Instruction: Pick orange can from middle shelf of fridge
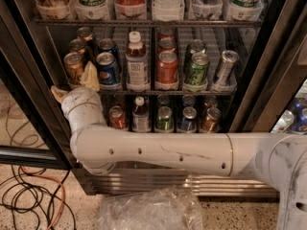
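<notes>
The fridge point(268, 56) stands open before me. Its middle shelf point(158, 93) holds lanes of cans. The orange can point(74, 66) stands upright at the front of the leftmost lane, with more coppery cans behind it. My gripper point(75, 84) is at the shelf's front left edge, just below and in front of that can. Its tan fingers are spread apart: one fingertip point(90, 75) points up between the orange can and the blue Pepsi can point(107, 69), the other point(58, 94) sticks out left. It holds nothing. My white arm point(158, 152) crosses in front of the lower shelf.
On the middle shelf, to the right of the Pepsi can, stand a white-capped bottle point(137, 61), red cans point(167, 69), green cans point(196, 71) and a silver can point(225, 66). The lower shelf holds more cans. A clear plastic bag point(148, 210) and cables point(29, 195) lie on the floor.
</notes>
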